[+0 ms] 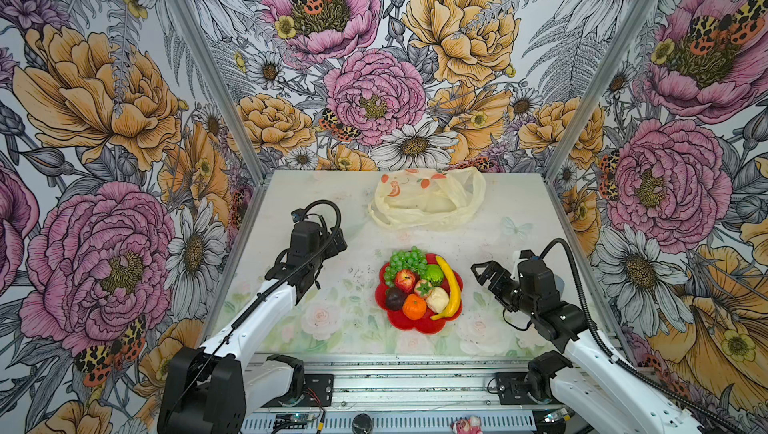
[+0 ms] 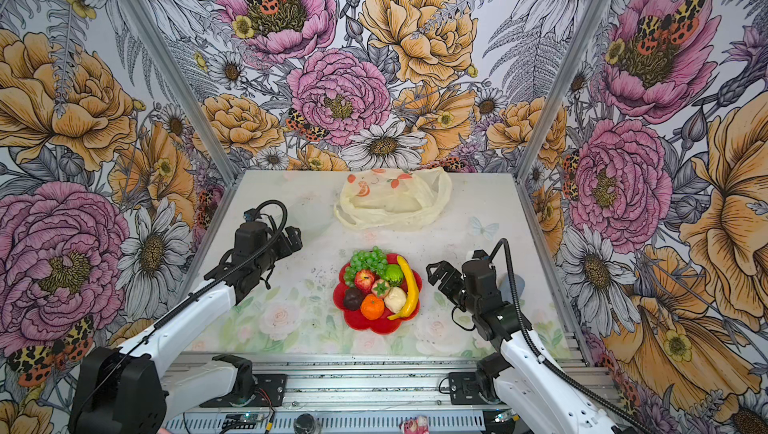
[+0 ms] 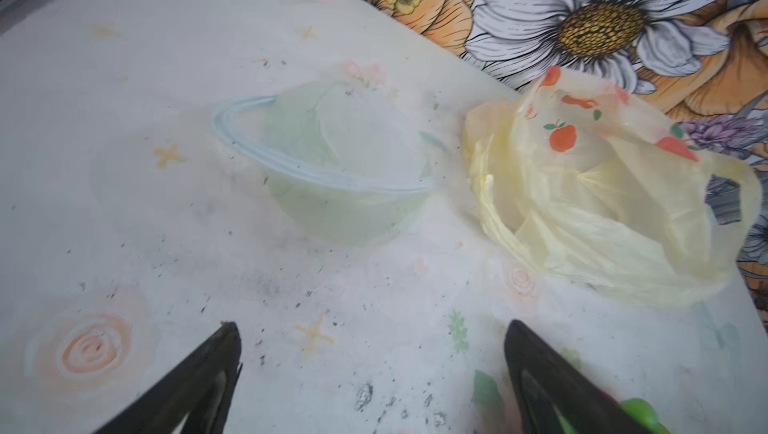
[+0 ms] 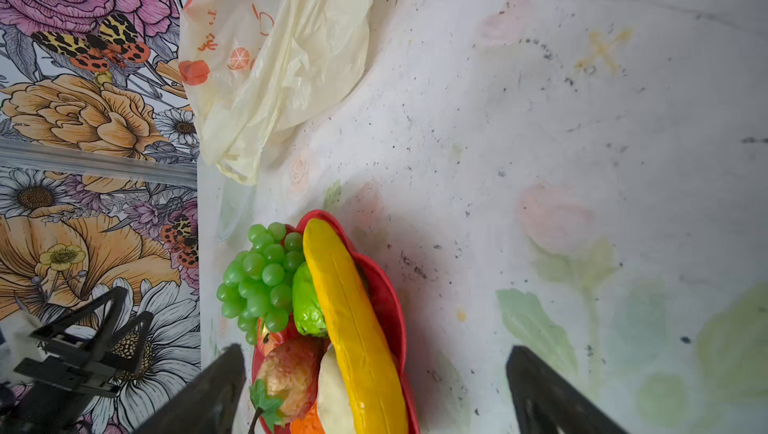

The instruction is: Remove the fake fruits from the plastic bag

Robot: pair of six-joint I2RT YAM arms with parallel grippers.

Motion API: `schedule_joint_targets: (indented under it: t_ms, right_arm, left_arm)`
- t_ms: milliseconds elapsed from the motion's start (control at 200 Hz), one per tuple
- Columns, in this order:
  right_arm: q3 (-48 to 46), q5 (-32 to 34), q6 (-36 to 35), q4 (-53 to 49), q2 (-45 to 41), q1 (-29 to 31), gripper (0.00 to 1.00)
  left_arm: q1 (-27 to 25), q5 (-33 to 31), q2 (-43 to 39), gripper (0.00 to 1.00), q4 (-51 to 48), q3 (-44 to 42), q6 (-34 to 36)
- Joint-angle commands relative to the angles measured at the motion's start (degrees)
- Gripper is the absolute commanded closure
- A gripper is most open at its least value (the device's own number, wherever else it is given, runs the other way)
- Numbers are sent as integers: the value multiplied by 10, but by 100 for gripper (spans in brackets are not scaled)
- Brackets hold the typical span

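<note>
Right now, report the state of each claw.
Left claw: open, holding nothing.
Right claw: open, holding nothing.

Eight fake fruits I count, one each of grape bunch, banana, apple, green round fruit, strawberry, plum, orange, cream piece, one red plate, one plastic bag at twelve o'clock

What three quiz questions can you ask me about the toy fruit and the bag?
1. True or false: the banana lies on the red plate.
2. Which lies nearest the far edge of the table? A: the plastic bag. B: the red plate.
3. Fill in: the left gripper and the right gripper are both ____ and hold nothing.

Key: 1 true. 2 A. 3 open.
</note>
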Motion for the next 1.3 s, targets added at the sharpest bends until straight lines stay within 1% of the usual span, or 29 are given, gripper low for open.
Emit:
schedule_joint_targets:
  t_ms: [0,95,175,275,350,415,440,586,716,991,1296]
  right_arm:
    - [-10,78,73,-7,-5,60,0]
    - [-10,127,100,-5,10,124,1]
    - [-11,146,121,8,32,162,1]
    - [-15,159,146,35,65,194,0]
    - [-16,168,164,52,90,214,1]
    - [-17,171,179,64,108,216,0]
    - [-16,172,184,68,114,233,1]
    - [-23,166,208,106,142,242,0]
    - [-16,155,212,143,170,242,0]
    - [7,125,209,241,258,238,1]
    - [61,96,180,289,339,222,1]
  left_arm:
    - [24,-19,-42,1,65,-57,-23]
    - [31,-24,-66,2,89,-102,-16]
    - [37,-23,-74,1,106,-127,-5]
    - [51,-18,-74,1,121,-146,9]
    - [70,11,-75,1,134,-155,6]
    - [72,12,-76,1,141,-158,6]
    - [73,12,-76,1,142,-157,5]
    - [76,17,-71,1,143,-158,4]
    - [77,19,-69,1,145,-158,2]
    - [80,24,-65,1,148,-158,1]
    - [80,27,-61,1,151,-157,1]
